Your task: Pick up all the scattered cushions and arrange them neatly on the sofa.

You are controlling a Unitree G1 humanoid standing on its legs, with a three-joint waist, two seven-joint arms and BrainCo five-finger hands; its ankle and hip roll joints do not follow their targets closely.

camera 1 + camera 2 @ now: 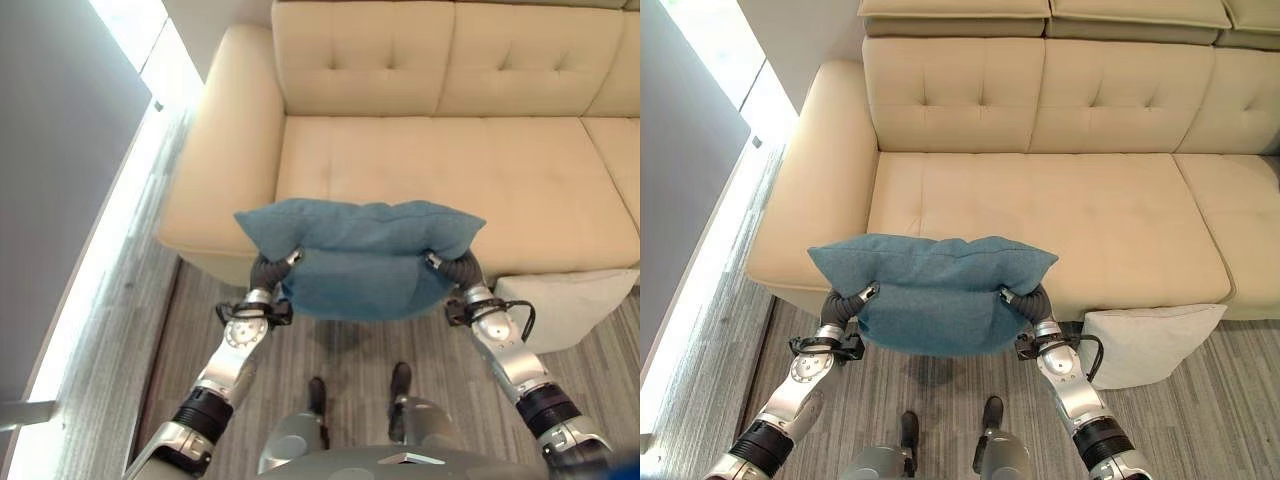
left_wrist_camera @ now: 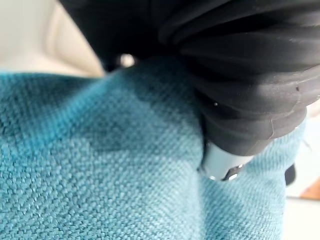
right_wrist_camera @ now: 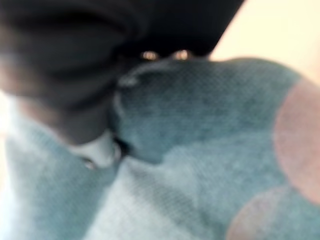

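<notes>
A living room: a cream tufted sofa (image 1: 1040, 200) on grey wood-look flooring (image 1: 1200, 420), cushions about.

And here's the sofa (image 1: 1040, 215), cream and wide, tufted back cushions standing in a row along the rear, a rounded armrest (image 1: 810, 190) on the robot's left side. Its seat runs broad and smooth across the middle, a seam splitting off a second seat section toward the right. Down below, the floor (image 1: 1200, 420) — grey wood-look planks, streaked lengthwise, stretching along the front of the sofa. On that floor, a pale grey cushion (image 1: 1145, 340) sits propped up against the sofa's front edge, touching it, off to the right. Along the left, a bright strip of light (image 1: 100, 250) lines the floor beside a dark grey wall (image 1: 50, 150)
</notes>
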